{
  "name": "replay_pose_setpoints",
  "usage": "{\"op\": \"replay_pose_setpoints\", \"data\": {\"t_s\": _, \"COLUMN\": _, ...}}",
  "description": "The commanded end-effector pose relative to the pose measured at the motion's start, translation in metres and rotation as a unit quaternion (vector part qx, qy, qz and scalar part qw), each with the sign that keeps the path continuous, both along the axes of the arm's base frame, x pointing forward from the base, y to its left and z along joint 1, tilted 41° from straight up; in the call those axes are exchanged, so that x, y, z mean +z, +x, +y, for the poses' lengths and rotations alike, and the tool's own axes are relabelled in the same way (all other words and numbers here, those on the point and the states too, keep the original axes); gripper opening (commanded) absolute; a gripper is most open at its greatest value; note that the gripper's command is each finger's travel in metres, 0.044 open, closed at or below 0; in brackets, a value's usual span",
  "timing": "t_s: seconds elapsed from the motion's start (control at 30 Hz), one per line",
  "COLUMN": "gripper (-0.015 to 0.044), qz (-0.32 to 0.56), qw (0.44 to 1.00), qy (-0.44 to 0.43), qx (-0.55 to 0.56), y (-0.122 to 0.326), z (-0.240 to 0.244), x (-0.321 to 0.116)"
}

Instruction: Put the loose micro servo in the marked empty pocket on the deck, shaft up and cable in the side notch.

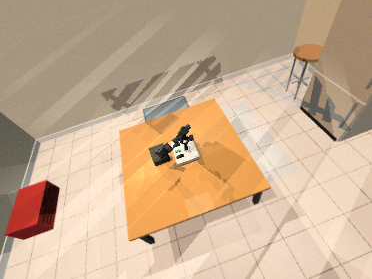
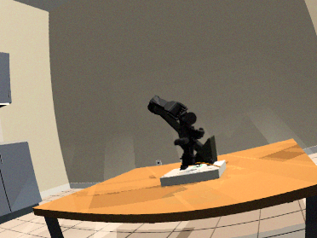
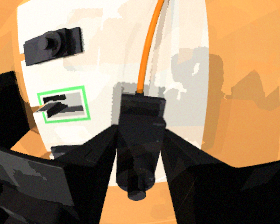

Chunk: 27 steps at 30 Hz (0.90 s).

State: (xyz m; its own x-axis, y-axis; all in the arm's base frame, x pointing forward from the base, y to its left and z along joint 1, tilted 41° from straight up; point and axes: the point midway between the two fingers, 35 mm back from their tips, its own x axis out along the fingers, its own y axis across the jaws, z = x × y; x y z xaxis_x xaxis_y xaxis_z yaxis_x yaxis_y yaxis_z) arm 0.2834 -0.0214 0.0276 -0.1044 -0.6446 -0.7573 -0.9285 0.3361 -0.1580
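The loose micro servo (image 3: 141, 112) is black, and my gripper (image 3: 139, 132) is shut on it, one finger on each side. Its output shaft (image 3: 136, 195) shows at the lower end in the wrist view. Its orange cable (image 3: 147, 50) runs from the other end towards the top of the picture. The empty pocket has a green outline (image 3: 87, 103) and lies left of the servo, with dark patches inside. The white deck (image 3: 105, 30) (image 1: 188, 158) (image 2: 192, 179) is under the gripper. The servo's exact height above the deck cannot be told.
A seated black servo (image 3: 52, 45) stands beyond the pocket in the wrist view, and another dark part (image 3: 65, 150) on the near side is mostly hidden by the finger. The deck is on the orange table (image 1: 165, 201) (image 2: 128, 197), beside the arm's dark base (image 1: 158, 156).
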Motion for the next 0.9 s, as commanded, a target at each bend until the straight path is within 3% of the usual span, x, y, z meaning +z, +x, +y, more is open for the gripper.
{"op": "replay_pose_setpoints", "data": {"t_s": 0.0, "gripper": 0.0, "qz": 0.039, "qw": 0.998, "qy": 0.009, "qx": 0.048, "y": -0.0001, "z": 0.0015, "x": -0.0004}}
{"op": "replay_pose_setpoints", "data": {"t_s": 0.43, "gripper": 0.0, "qz": 0.182, "qw": 0.959, "qy": 0.032, "qx": 0.216, "y": -0.0001, "z": 0.0015, "x": -0.0004}}
{"op": "replay_pose_setpoints", "data": {"t_s": 0.87, "gripper": 0.0, "qz": 0.315, "qw": 0.871, "qy": 0.053, "qx": 0.373, "y": -0.0001, "z": 0.0015, "x": -0.0005}}
